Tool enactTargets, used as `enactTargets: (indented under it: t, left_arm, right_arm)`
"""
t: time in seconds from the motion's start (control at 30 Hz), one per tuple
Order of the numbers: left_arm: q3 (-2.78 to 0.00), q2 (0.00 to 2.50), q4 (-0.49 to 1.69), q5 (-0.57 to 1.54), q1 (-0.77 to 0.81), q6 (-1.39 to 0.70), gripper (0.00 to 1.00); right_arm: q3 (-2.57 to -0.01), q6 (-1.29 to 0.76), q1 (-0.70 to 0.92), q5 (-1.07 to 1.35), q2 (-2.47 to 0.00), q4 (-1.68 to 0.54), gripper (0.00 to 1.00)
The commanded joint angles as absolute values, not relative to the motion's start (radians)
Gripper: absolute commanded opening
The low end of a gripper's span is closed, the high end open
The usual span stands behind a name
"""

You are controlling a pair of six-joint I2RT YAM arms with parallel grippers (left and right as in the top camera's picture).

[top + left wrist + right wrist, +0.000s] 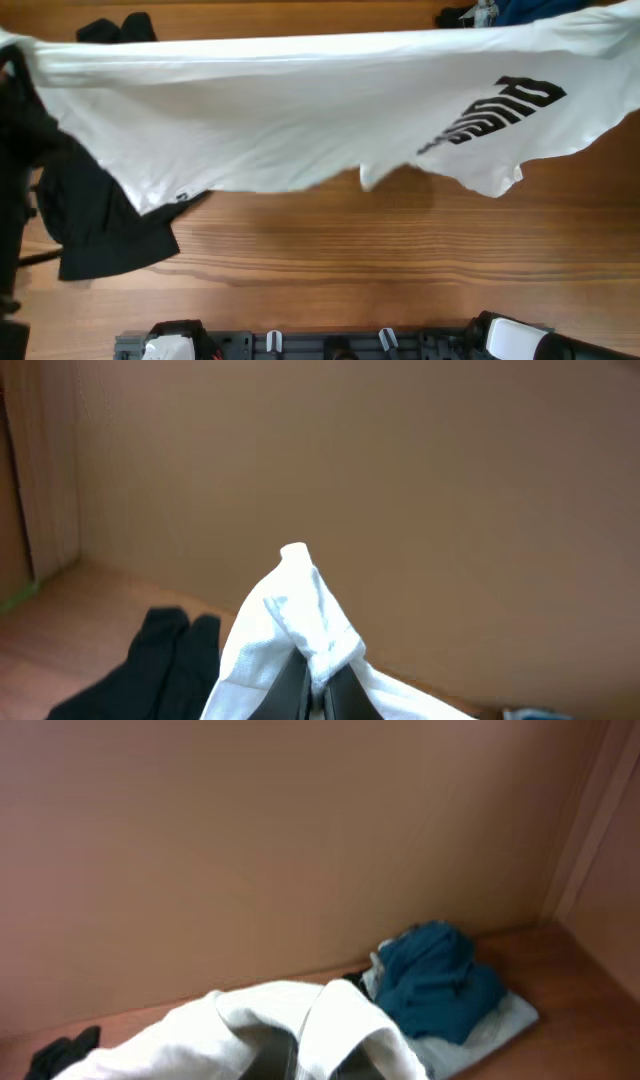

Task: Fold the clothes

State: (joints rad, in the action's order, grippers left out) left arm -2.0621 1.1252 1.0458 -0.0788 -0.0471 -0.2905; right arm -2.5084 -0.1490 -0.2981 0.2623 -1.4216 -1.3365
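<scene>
Wooden table [350,265] lies below the fingers [292,685]; left gripper [318,698] and right gripper [298,1062] each pinch the shirt [300,110], so lower evenly, taut.

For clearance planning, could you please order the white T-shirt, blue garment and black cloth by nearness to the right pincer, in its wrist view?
1. white T-shirt, gripped in the right pincer.
2. blue garment, ahead to the right.
3. black cloth, far off left.
</scene>
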Motion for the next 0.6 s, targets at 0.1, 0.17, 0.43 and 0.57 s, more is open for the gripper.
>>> enactTargets:
  t: [0.1, 0.17, 0.43, 0.57]
  left_arm:
    - [-2.062, 1.319, 1.020, -0.139, -0.051, -0.299, 0.04]
    - [-2.062, 1.414, 0.997, -0.139, -0.051, -0.299, 0.04]
    - [-2.062, 1.802, 0.651, -0.187, -0.051, -0.299, 0.04]
    - [-2.062, 1.847, 0.479, -0.192, -0.051, -0.299, 0.04]
  right_arm:
    - [-2.517, -0.065, -0.307, 0.323, -1.584, -1.286, 0.04]
    - [-2.517, -0.051, -0.297, 0.349, -1.657, -1.250, 0.04]
    - [-2.517, -0.125, -0.225, 0.310, -1.930, -0.852, 0.04]
    - [-2.518, -0.181, -0.216, 0.350, -1.954, -0.672, 0.04]
